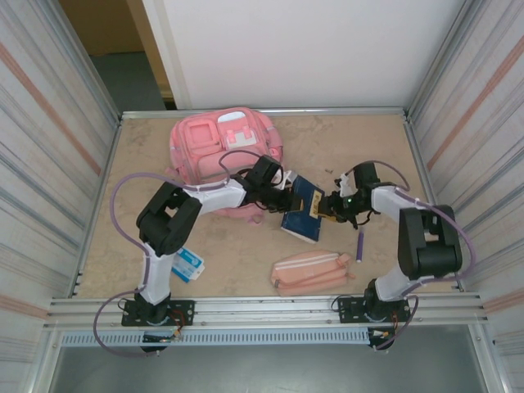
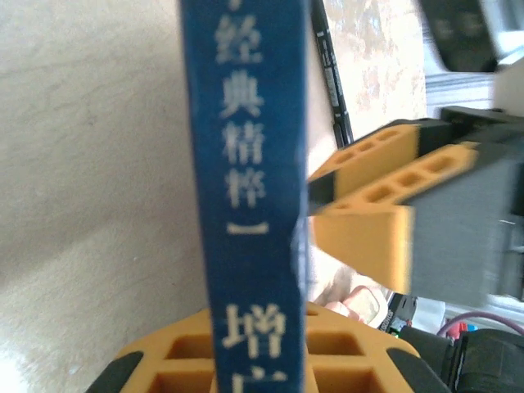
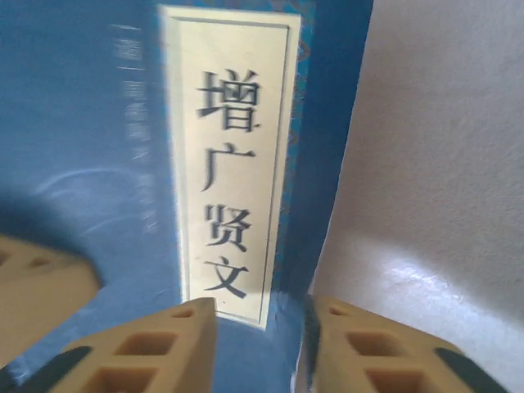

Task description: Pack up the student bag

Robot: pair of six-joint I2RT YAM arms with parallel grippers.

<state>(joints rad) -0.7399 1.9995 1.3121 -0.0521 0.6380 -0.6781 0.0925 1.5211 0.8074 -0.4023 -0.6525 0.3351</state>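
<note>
Between the two grippers, at mid-table: one blue book (image 1: 303, 211), Chinese lettering on the spine and on a pale cover label, tilted and outside the bag. Left gripper (image 1: 284, 196): closed narrow on the book, with the spine standing between its pads (image 2: 344, 360) in the left wrist view. Right gripper (image 1: 327, 205): at the book's opposite edge, jaws part-way apart astride it; whether the pads press on the covers cannot be told. Beyond the left gripper and to its left, close behind its wrist: student bag (image 1: 214, 147), pink, lying on the table (image 1: 409, 155) with its pocketed front upward. Nothing is seen going into it, and whether its main compartment is unzipped cannot be told. On the near side of the right gripper, toward the arm bases: pink pencil pouch (image 1: 309, 273), lying flat. Near the right gripper, on its near right: purple pen (image 1: 359, 244), loose on the table. Well to the near left of the left gripper, beside that arm's base: small blue-and-white packet (image 1: 188, 264). Progress, as a judgement: early. No item can be counted as packed. The book is in hand, apparently passing to the left gripper, the one nearer the bag. Outstanding: book, pouch, pen and packet to go in, and possibly the bag to open and close.
</note>
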